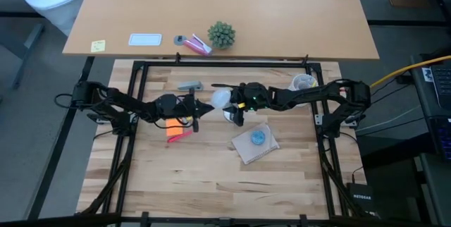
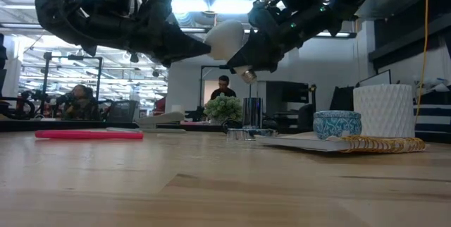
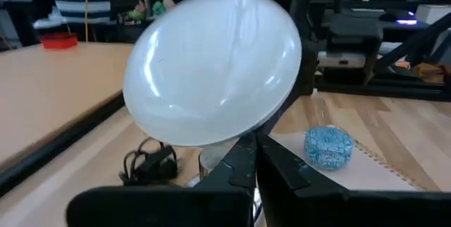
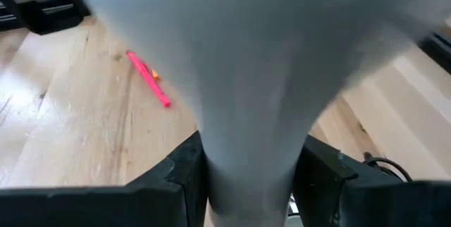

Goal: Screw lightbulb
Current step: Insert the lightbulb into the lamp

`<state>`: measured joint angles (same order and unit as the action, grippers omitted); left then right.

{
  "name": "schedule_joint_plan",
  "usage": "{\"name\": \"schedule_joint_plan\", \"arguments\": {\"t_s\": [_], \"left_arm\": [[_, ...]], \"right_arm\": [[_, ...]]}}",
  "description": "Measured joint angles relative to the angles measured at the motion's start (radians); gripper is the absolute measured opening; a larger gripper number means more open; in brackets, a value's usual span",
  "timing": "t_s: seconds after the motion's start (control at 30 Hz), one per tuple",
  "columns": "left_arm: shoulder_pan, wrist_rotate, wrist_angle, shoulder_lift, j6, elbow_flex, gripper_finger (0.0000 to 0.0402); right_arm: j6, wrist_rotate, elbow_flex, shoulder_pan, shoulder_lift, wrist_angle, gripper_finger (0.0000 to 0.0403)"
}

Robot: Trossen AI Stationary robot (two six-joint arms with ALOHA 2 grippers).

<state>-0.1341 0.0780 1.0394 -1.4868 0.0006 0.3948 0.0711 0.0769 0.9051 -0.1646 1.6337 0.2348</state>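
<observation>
Right jaws: the right gripper (image 4: 246,185) stands partly spread, one finger on each side of the lightbulb's tapering neck, clamped on it; in the high view it sits just right of the tabletop's middle (image 1: 239,103).
Left jaws: the left gripper (image 3: 254,163) is pressed fully together with nothing between its fingers; its tips end just below the globe in the left wrist view, and whether they touch it cannot be told.
Lightbulb: frosted white globe (image 2: 225,40), held up in the air above the tabletop, globe toward the left arm, narrow end toward the right arm; it lies between the two grippers (image 1: 221,99).
Bulb base: a small silvery tip shows under the right gripper in the low view, pointing down and right.
Bulb height: well clear of the wood, above the shiny metal socket (image 2: 246,132) that stands on the tabletop beneath.
Left arm: reaches in from the left edge, its gripper just left of the bulb (image 1: 201,107).
Tabletop: pale wooden planks (image 1: 211,178).
Pink marker: lies flat, left of middle, near the left gripper (image 1: 176,132).
Blue round blob: sits on a spiral notebook (image 1: 243,149) right of middle, nearer than the bulb (image 1: 258,137).
White textured cup: far right in the low view (image 2: 384,111).
Background: a person stands far off in the room behind the table (image 2: 223,86).
</observation>
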Motion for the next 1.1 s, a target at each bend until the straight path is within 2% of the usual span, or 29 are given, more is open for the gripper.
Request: {"name": "schedule_joint_plan", "arguments": {"t_s": [0.17, 0.43, 0.57, 0.93, 1.1], "left_arm": [[0.001, 0.0, -0.022, 0.0, 0.033, 0.053, 0.0004], [0.002, 0.008, -0.171, -0.001, 0.051, 0.12, 0.0004], [0.002, 0.007, -0.161, -0.021, 0.039, 0.122, 0.0004], [0.003, -0.043, -0.111, -0.269, -0.004, 0.265, 0.0004], [0.004, -0.049, -0.121, -0.261, 0.007, 0.282, 0.0004]], "right_arm": [[0.0, -0.005, 0.0, 0.0, 0.0, -0.003, 0.0159], [-0.031, -0.074, 0.001, 0.001, -0.002, -0.059, 0.0165], [-0.037, -0.084, 0.002, 0.002, -0.002, -0.095, 0.0166], [-0.055, -0.157, 0.0, 0.001, -0.001, -0.209, 0.016], [-0.054, -0.162, 0.0, 0.0, -0.002, -0.202, 0.0165]]}}
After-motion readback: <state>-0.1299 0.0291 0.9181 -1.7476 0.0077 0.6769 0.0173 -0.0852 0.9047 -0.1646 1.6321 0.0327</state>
